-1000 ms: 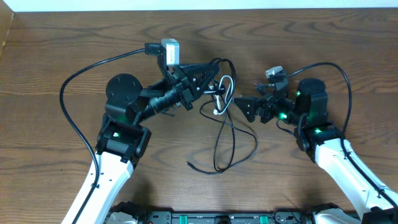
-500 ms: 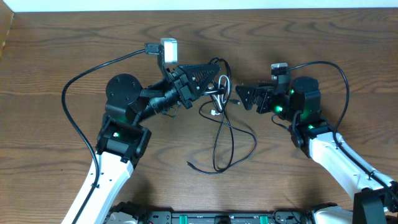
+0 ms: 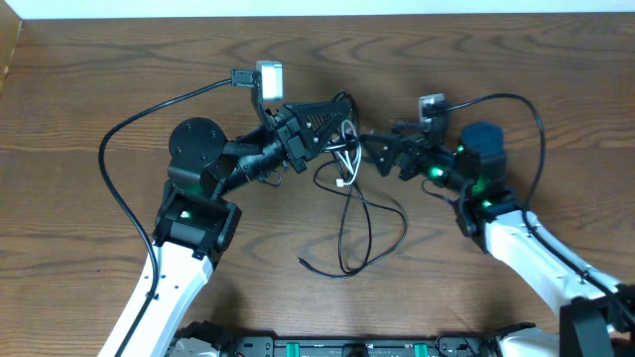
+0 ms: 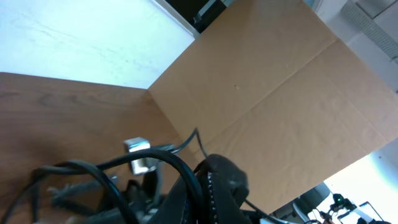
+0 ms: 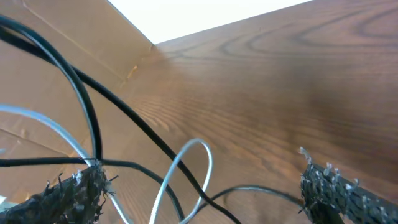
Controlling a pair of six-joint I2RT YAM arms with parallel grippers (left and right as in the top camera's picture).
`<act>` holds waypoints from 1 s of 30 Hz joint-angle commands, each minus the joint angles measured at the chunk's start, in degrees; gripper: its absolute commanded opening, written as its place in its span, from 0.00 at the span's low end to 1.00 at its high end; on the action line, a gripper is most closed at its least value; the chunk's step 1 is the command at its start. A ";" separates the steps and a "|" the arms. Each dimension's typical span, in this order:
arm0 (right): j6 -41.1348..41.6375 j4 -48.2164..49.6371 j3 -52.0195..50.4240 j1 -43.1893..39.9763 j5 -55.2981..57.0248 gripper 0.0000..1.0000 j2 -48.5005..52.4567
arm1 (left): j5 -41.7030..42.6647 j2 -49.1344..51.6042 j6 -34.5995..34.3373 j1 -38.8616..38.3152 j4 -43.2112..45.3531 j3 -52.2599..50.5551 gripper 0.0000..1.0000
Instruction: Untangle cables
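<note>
A tangle of thin black cables and one white cable lies at the table's middle, lifted at its top. My left gripper is shut on the tangle's upper strands. In the left wrist view a black cable loops over its dark fingers. My right gripper is open and reaches into the tangle from the right. In the right wrist view its fingers stand wide apart, with the white loop and black strands between them.
The black loops trail toward the front, with a free end on the wood. Thick arm cables arc at the left and the right. A cardboard panel stands at the table's edge.
My right gripper has moved left and slightly back, into the top of the tangle. The left gripper has held its place, and the lifted strands have shifted a little.
</note>
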 commanded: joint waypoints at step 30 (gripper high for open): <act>0.74 -10.21 0.00 -13.07 -4.76 0.87 10.40 | 0.68 -0.52 -0.02 0.04 0.72 1.68 0.08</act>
